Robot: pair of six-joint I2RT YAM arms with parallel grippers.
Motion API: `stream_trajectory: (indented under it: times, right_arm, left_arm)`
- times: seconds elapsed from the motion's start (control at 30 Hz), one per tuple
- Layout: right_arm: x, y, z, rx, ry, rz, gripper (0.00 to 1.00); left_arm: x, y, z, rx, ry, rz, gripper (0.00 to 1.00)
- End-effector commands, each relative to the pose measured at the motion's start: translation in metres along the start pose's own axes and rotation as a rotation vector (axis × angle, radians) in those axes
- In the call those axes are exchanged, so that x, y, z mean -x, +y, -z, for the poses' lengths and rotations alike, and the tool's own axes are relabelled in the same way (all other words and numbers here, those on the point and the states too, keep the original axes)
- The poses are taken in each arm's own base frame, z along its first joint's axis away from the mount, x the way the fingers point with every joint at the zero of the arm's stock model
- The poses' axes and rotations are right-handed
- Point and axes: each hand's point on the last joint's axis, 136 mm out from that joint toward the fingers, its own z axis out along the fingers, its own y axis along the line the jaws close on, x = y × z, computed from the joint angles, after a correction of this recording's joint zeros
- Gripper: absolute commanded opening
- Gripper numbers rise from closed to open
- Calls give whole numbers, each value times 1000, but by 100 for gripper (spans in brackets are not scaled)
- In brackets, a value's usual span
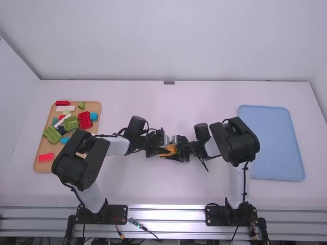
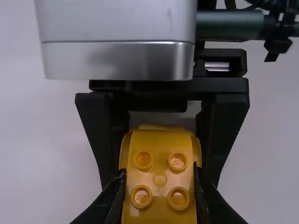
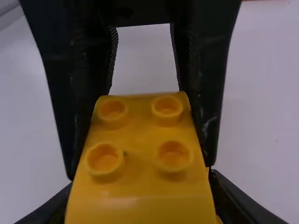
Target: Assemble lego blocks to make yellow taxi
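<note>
While the left end effector (image 1: 164,151) has its fingers closed on one side of the studded yellow block (image 2: 160,177), the right end effector (image 1: 176,149) clasps a wider yellow part from the opposite side. The block sits between them, around the middle of the tabletop (image 1: 153,186).

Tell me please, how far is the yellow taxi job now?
Maybe done: joining studded yellow block to wider yellow part behind; contact unclear. In hand: left claw grips the block, right claw the wider part. Likely remaining: pressing, then release, since both are gripped.
</note>
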Motion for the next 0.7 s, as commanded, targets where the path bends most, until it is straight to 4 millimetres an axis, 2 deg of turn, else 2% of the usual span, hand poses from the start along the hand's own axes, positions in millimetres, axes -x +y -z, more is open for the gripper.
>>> stream_trajectory:
  times: [0.0, 0.67]
  right_arm:
    - [-6, 8, 0, 19, -5, -6, 49]
    - [-7, 3, 0, 1, 9, -22, 49]
  left_arm:
    - [6, 7, 2, 15, -6, 4, 2]
    - [-7, -5, -6, -47, -9, 53, 2]
